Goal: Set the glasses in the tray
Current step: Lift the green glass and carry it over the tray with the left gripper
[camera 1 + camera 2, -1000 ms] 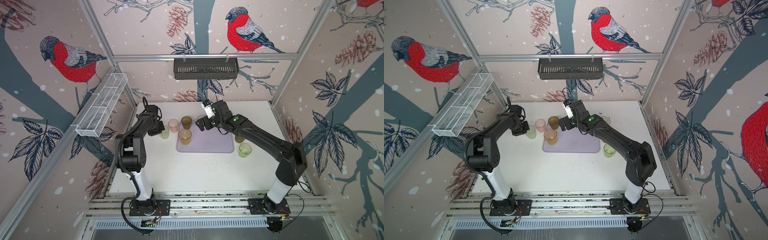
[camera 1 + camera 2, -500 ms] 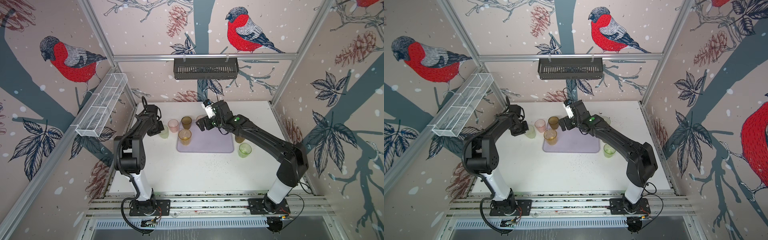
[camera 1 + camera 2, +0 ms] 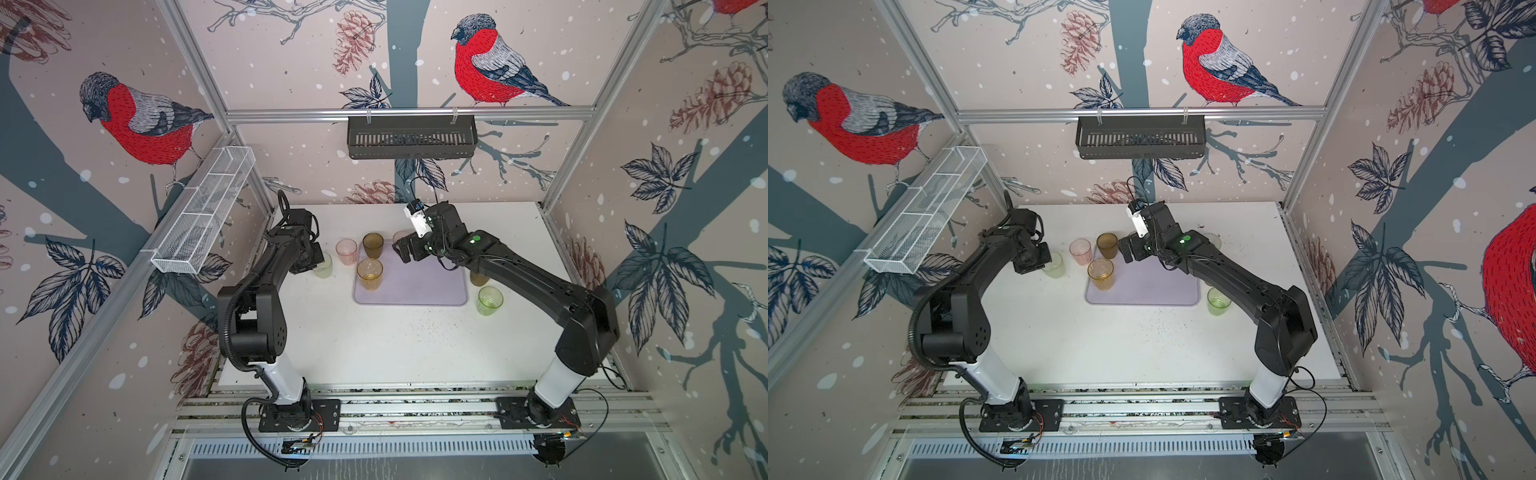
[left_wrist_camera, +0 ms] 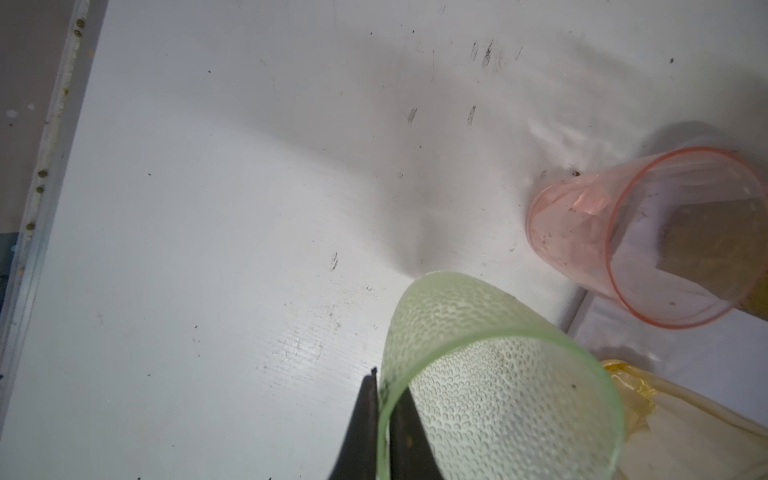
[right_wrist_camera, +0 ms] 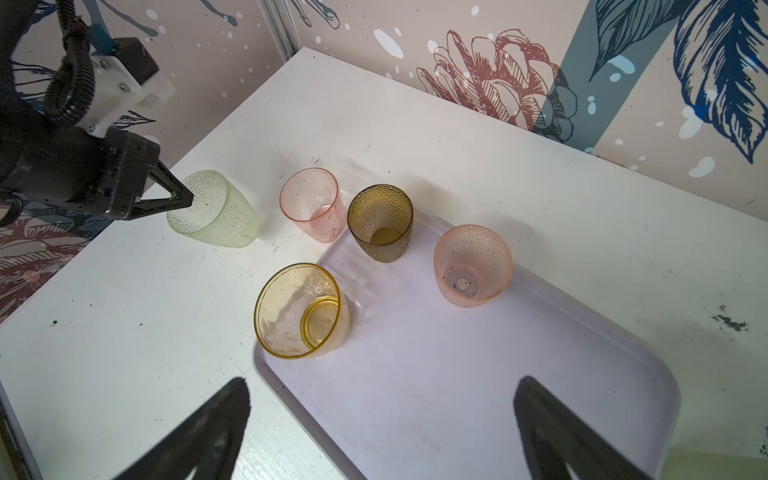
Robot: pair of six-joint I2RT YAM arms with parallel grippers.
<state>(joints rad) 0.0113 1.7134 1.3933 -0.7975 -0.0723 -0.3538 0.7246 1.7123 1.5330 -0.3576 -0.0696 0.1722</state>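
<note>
Left gripper [image 5: 183, 198] pinched on the rim wall of the pale frosted green glass [image 5: 216, 212], one finger inside, one outside; glass upright or slightly tilted, base lifted off the white table [image 3: 395, 340]. Same pinch shows in the left wrist view, pale green glass [image 4: 478, 374].

Key relation: tray [image 3: 415, 286] lies to the right of the left gripper [image 3: 316, 266], beyond the smooth pink glass [image 3: 346, 251], which stands between the held glass and the tray's far-left corner. Judgement: the carry must lift over or pass in front of the pink one; glass axis stays vertical.

On tray: amber glass [image 5: 299, 311] at the near-left edge, brown glass [image 5: 380, 222] at the far-left corner, textured pink glass [image 5: 471, 266] farther right. Middle and right of tray bare.

Right gripper [image 5: 382, 436] spread wide, empty, hovering over the tray's far part. Right of it, off tray: bright green glass [image 3: 490, 300], another amber glass [image 3: 478, 277] partly hidden under the arm. Right arm nearer those two; left arm nearer the pink one.
</note>
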